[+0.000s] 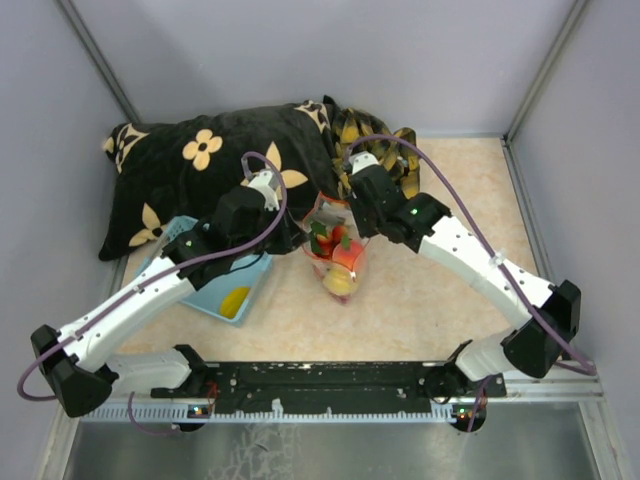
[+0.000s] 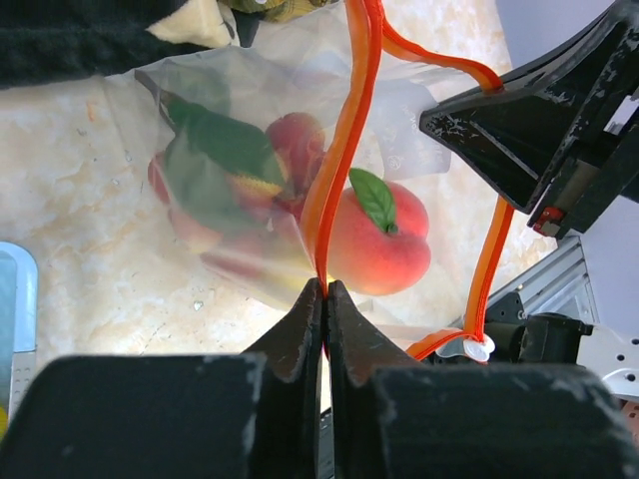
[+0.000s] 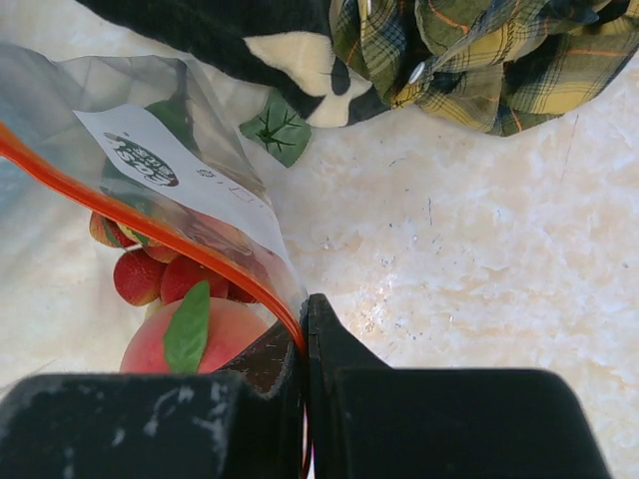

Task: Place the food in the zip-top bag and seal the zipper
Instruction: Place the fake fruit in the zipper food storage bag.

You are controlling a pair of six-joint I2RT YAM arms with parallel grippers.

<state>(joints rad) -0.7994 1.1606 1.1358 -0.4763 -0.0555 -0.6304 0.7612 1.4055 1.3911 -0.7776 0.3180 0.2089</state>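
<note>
**A:** Trying to place this one. Starting big: beige marbled tabletop (image 1: 450, 200), black pillow with cream flowers (image 1: 200, 180) out at 10 o'clock from centre, light-blue plastic basket (image 1: 182, 226) at 8 o'clock. Any idea which step?

**B:** Looks like the sealing step, barely begun. Dead centre between both arms in the top view: clear floppy zip-top bag (image 3: 170, 150), bottom apparently resting on the table. Packed with most of the toy food (image 2: 374, 244): a peach with a green leaf, red berries, something leafy. Worth noting a yellow piece (image 1: 236, 300) lying in the basket, plus a loose green leaf (image 3: 278, 128) by the pillow at 12 o'clock of the bag, seemingly outside it. So maybe not fully loaded.

**A:** And the grippers?

**B:** Left gripper (image 2: 324, 294), at 9 o'clock of the mouth: jaws pressed together, pinching the thin red-orange zipper strip (image 2: 349, 130). Right gripper (image 3: 305, 317), at 3 o'clock: same deal, clamped tight on that strip further along. Holding nothing else. Going by the left wrist view, two tracks gaping apart in a loop, so not zipped yet.

**A:** Next move?

**B:** Just guessing: either drop in the stragglers first, or pull the mouth taut so both tracks line up, then pinch and run along. Needs light tension with floppy plastic, easy to tip and spill.
</note>
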